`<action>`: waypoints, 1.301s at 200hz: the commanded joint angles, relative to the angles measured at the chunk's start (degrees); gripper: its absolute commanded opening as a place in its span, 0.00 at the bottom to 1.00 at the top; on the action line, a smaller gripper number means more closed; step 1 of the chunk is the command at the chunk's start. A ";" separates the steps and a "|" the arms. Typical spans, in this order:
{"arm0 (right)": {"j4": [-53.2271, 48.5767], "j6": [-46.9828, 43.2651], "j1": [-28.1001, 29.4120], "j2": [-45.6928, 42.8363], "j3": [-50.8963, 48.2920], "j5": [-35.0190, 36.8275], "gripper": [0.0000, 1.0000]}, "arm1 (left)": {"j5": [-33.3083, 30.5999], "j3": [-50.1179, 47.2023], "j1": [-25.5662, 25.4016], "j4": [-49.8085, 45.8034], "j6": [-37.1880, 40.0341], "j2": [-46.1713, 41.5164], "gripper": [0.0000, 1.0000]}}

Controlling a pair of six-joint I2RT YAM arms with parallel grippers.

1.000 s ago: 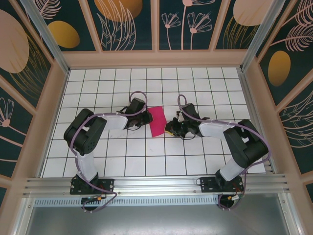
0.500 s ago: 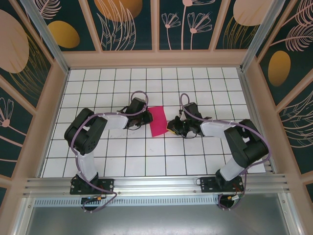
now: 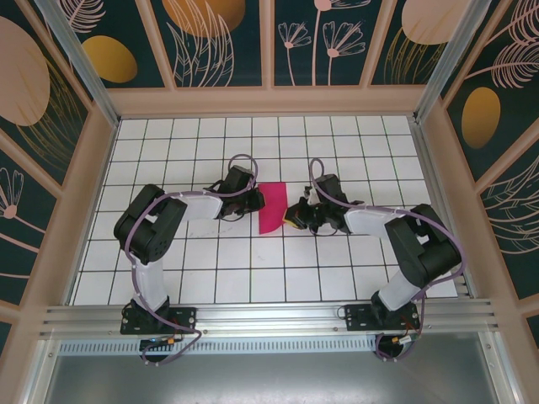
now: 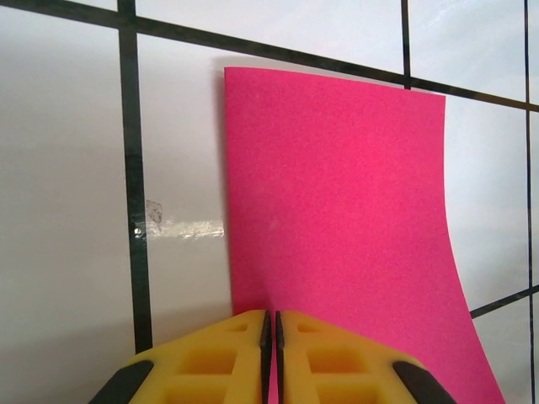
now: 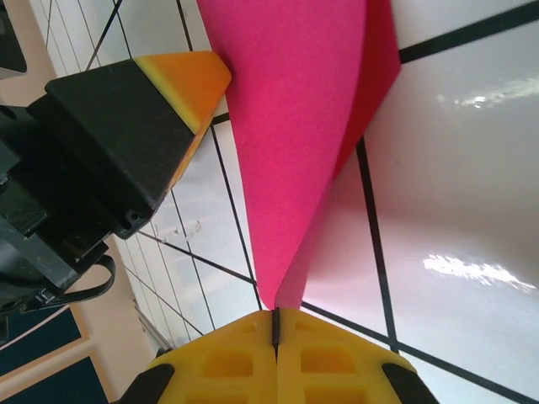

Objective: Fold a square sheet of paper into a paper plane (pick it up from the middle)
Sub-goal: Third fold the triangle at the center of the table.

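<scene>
The square sheet of paper (image 3: pixel 271 208) is bright magenta and lies between the two grippers on the white tiled floor. My left gripper (image 3: pixel 255 202) is at its left edge; in the left wrist view its yellow fingers (image 4: pixel 227 353) are slightly open, with the sheet (image 4: pixel 337 210) running out from between the tips (image 4: pixel 271 318). My right gripper (image 3: pixel 291 217) is shut on the opposite edge (image 5: pixel 275 313). That side of the paper (image 5: pixel 286 126) is lifted and curls over the lower layer. The left gripper's orange-tipped finger (image 5: pixel 181 76) touches the sheet's far edge.
The floor (image 3: pixel 253 261) is white tiles with black grid lines, walled by a wooden frame (image 3: pixel 269 101) at the back and both sides. An aluminium rail (image 3: pixel 269 316) carries the arm bases at the near edge. Open tiles lie all around the paper.
The right gripper has crept left and slightly back with its edge of the paper, but the sheet looks about as wide from above. The left gripper shifted a little.
</scene>
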 commanded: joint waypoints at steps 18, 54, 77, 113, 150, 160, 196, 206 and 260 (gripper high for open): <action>0.79 0.67 0.79 5.26 6.13 0.02 0.06 | 1.36 0.65 0.04 -1.58 2.04 1.71 0.14; 0.49 1.36 0.79 8.48 9.00 1.42 0.06 | 1.90 1.34 -0.01 -1.60 2.46 1.94 0.14; 0.55 1.37 0.79 10.12 10.27 1.92 0.06 | 2.16 1.79 0.02 -1.63 2.55 1.63 0.14; 0.13 1.24 0.79 12.17 11.65 2.46 0.06 | 2.19 2.32 0.02 -1.62 2.30 0.41 0.14; 0.35 1.44 0.79 13.40 12.17 2.99 0.06 | 1.28 2.06 0.07 -0.74 2.24 -1.74 0.14; 0.54 1.37 0.79 13.66 12.18 3.04 0.06 | 0.37 2.05 0.06 -0.63 2.14 -1.81 0.13; 2.42 1.90 1.76 14.04 11.90 2.58 0.06 | -0.82 2.84 0.02 -0.04 1.62 0.34 0.11; 3.00 1.91 1.76 14.04 11.88 2.37 0.06 | -0.90 2.92 -0.01 0.25 1.39 0.78 0.11; 5.18 2.60 1.71 14.89 12.08 2.30 0.06 | -2.38 3.46 0.06 -2.84 1.85 2.28 0.07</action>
